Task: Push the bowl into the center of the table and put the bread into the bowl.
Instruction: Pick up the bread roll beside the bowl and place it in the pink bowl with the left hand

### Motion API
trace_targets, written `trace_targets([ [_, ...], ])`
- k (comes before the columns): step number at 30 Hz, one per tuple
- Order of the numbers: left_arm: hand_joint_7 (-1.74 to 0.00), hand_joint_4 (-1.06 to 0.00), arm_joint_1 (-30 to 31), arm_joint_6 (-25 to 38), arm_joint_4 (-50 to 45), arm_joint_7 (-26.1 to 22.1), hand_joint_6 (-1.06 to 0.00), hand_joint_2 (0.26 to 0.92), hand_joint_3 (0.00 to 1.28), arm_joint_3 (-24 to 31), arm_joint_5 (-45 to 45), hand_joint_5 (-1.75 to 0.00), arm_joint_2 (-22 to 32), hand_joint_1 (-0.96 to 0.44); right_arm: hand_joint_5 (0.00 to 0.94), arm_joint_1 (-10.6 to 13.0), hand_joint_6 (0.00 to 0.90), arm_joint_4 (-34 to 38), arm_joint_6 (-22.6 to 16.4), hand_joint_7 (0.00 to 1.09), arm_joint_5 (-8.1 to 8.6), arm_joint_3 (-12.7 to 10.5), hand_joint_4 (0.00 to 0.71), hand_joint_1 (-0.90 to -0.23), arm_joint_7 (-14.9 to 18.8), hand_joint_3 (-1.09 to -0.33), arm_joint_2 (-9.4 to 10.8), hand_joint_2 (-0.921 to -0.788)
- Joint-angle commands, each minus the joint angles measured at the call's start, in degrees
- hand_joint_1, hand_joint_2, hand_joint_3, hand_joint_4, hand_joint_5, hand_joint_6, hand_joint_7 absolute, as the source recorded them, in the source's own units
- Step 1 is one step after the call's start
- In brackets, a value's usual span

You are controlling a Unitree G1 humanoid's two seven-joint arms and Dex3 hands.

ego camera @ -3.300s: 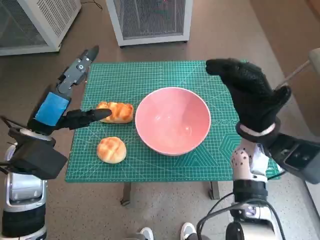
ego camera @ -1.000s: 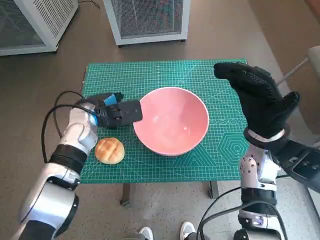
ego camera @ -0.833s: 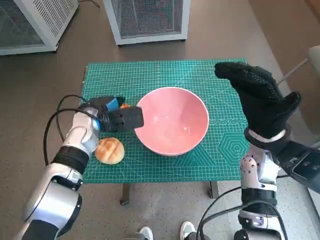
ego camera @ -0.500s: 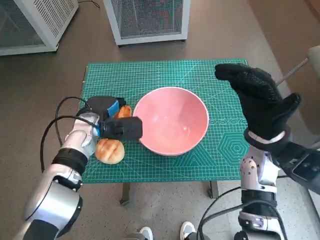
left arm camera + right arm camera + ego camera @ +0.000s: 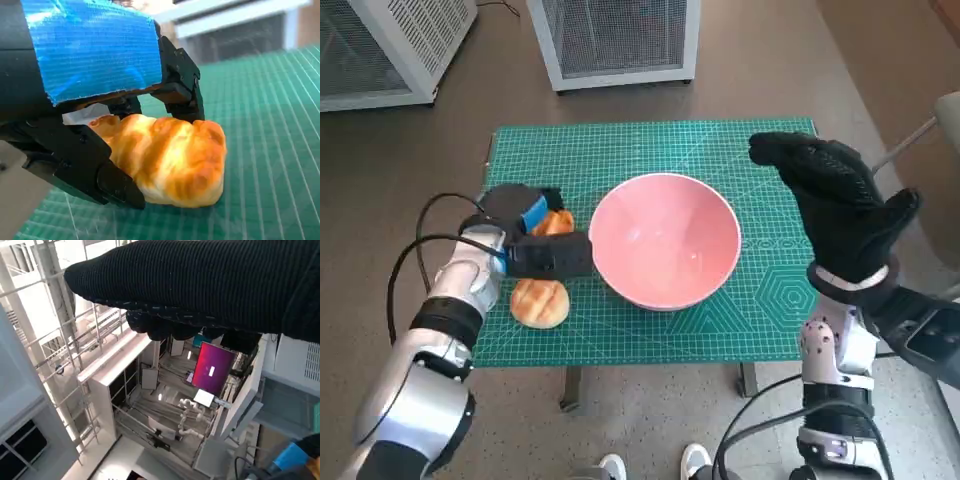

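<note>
**Loaf gripped, bowl next**

The left hand grips the long loaf: in its wrist view black fingers close over the top and far side while another part of the hand presses from below, and the loaf looks lifted slightly off the green mat, though contact underneath is hard to rule out. In the head view only a sliver of the loaf shows past the blue tape, just beside the rim of the pink bowl.

The bowl sits roughly at the middle of the surface, so the push looks done; the step in hand is carrying bread to the bowl. The next move calls for raising the loaf above the rim, moving it right over the bowl's hollow, then releasing without knocking the bowl.

A round bun lies on the mat near the front edge, below the left hand, untouched; it probably goes in afterwards.

The right hand hangs above the right side of the mat, holding nothing, fingers spread, apart from the bowl.
</note>
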Motion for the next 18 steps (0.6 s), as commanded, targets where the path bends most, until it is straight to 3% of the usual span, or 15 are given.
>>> trace_targets([
  [1,-1.22,-0.65,1.6,2.2,-12.9,-1.0,-0.6,0.92,0.09,3.6,-1.2,-1.17,3.6,0.0,0.001,1.3,0.053,0.3,0.8,0.65,0.33,0.3,0.368,-0.555,0.8,-0.502,0.3,-0.921],
  [10,-1.23,-0.69,10.0,5.4,-40.8,-1.9,-0.62,0.92,0.07,11.8,-2.6,-1.11,7.4,0.0,0.001,1.3,0.046,0.5,1.0,0.64,0.49,0.6,0.368,-0.541,1.2,-0.504,0.5,-0.921],
  [18,-1.21,-0.73,14.4,7.5,-57.1,-3.0,-0.62,0.92,0.05,15.9,-1.3,-1.08,6.9,0.0,0.001,1.4,0.031,0.5,0.9,0.63,0.65,0.8,0.369,-0.539,2.2,-0.508,0.3,-0.921],
])
